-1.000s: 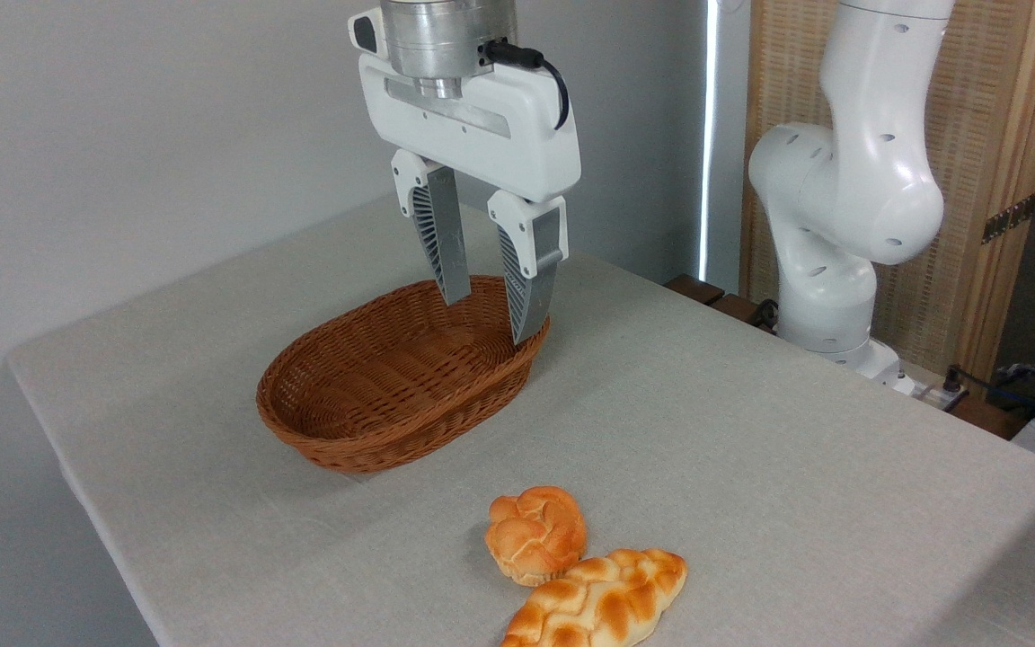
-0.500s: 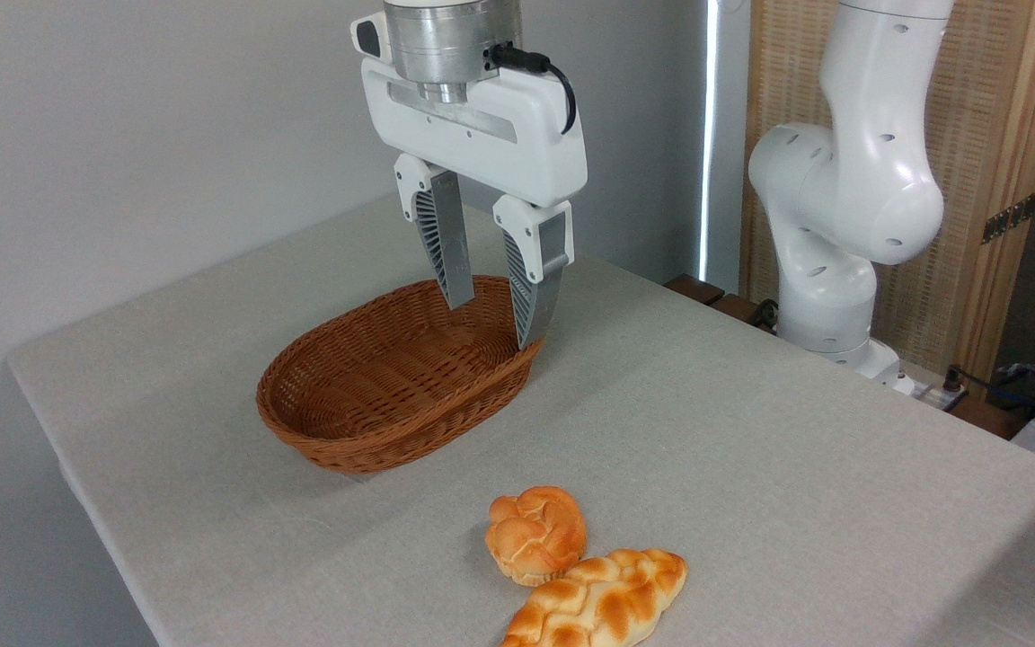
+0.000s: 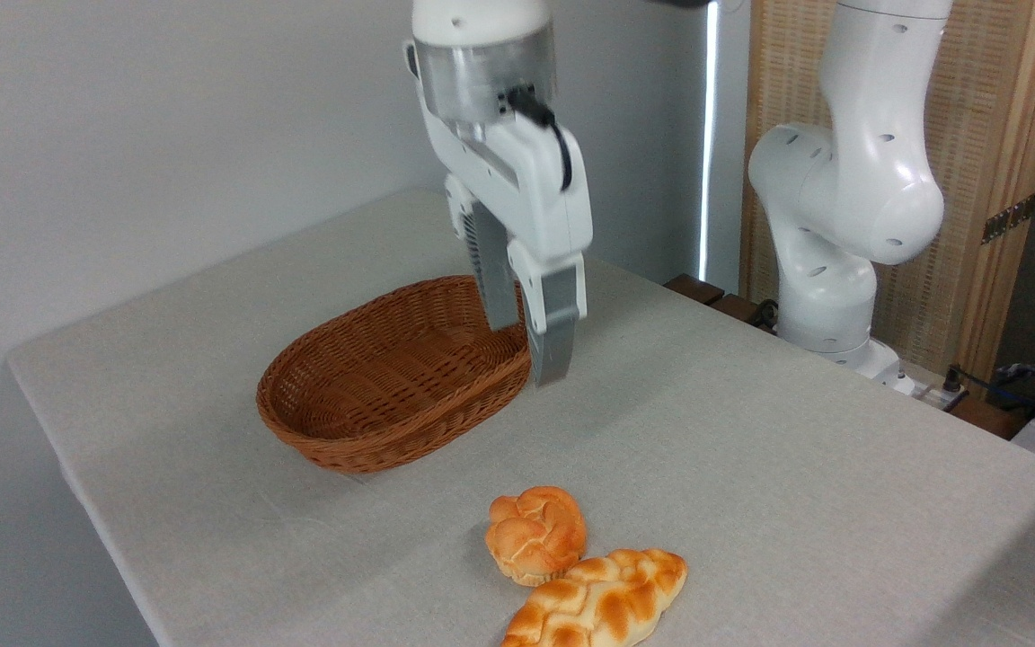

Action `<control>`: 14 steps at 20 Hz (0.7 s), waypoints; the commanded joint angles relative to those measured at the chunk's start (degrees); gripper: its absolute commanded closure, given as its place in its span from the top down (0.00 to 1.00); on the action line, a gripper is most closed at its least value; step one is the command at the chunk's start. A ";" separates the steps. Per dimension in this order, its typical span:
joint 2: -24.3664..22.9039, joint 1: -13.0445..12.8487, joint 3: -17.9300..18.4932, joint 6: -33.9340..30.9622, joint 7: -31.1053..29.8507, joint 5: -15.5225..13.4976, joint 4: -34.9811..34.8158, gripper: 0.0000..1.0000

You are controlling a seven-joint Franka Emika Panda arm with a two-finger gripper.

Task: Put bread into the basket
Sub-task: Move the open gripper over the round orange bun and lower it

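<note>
**Gripper in the air by the basket's right end, bun on the cloth**

Gripper [image 3: 526, 346] hangs in the air, fingers pointing down, turned nearly edge-on to the camera. Both fingers show apart in this view, the jaws wide open. Nothing visible between them. The image of the gripper is a little blurred.

Fingertips sit at the right end of the wicker basket [image 3: 365, 422]; the nearer finger shows against bare cloth just right of the rim, the farther one against the basket's inner wall. Whether anything touches the rim cannot be told.

Basket: oval, brown, shallow, flared sides, nothing inside it. Stands toward the left middle of the surface [image 3: 751, 449], which is covered in a pale grey cloth.

Knotted bun [image 3: 535, 532]: round, golden-orange, paler base. Rests on the cloth near the front edge, well apart from the basket and from the gripper. Touching its lower right side lies a braided loaf [image 3: 603, 604], longer and oval, running off the bottom of the frame.

The white robot arm's base [image 3: 832, 270] stands beyond the far right corner, in front of a wooden screen [image 3: 994, 135].
</note>
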 commanded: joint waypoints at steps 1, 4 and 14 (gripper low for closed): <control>-0.24 -0.40 3.56 4.29 11.86 0.96 -3.29 1.00; -0.24 -0.92 3.75 8.41 13.90 5.35 -7.06 1.00; 0.72 -1.80 3.75 19.41 20.58 11.60 -14.81 1.00</control>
